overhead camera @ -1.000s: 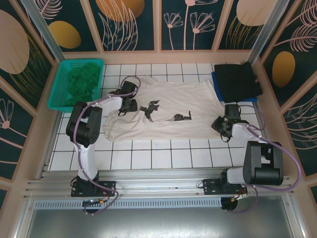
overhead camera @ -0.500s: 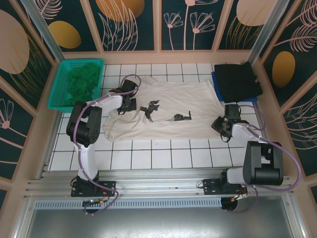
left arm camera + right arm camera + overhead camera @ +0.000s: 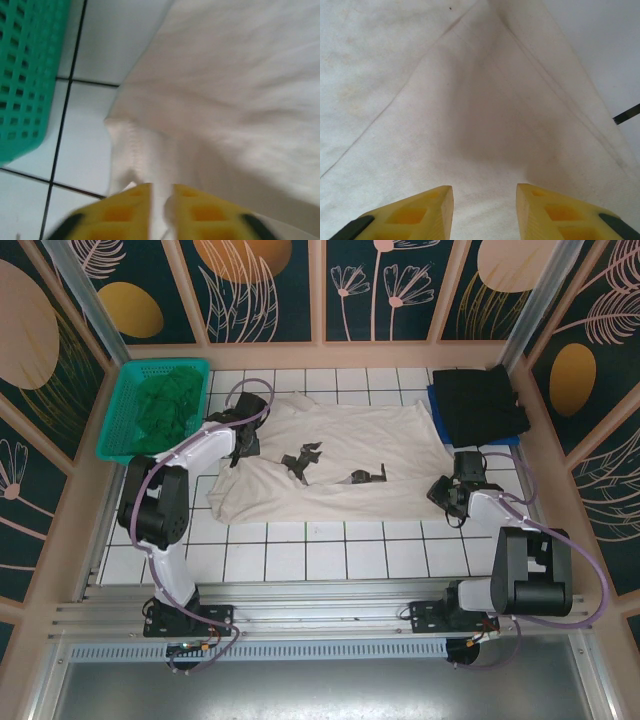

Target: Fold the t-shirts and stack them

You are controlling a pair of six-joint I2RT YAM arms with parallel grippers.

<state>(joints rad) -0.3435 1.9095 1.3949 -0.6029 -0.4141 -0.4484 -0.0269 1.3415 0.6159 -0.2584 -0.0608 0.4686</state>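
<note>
A large cream-white t-shirt (image 3: 340,455) lies spread on a white tiled table (image 3: 330,560), its long axis running left to right between the two arms. The left gripper (image 3: 161,210) sits at the shirt's left edge, just beside a teal basket (image 3: 25,75). Its yellow fingers are nearly together with the cream cloth below them, and it is holding nothing. The right gripper (image 3: 484,210) hovers at the shirt's near right corner, fingers spread apart over flat cloth, grasping nothing. A dark green t-shirt (image 3: 165,405) lies bunched in the basket. A black t-shirt (image 3: 480,400) lies folded at the far right. Each arm is nearest its own end of the cream shirt, so the fold probably starts from these two ends.
</note>
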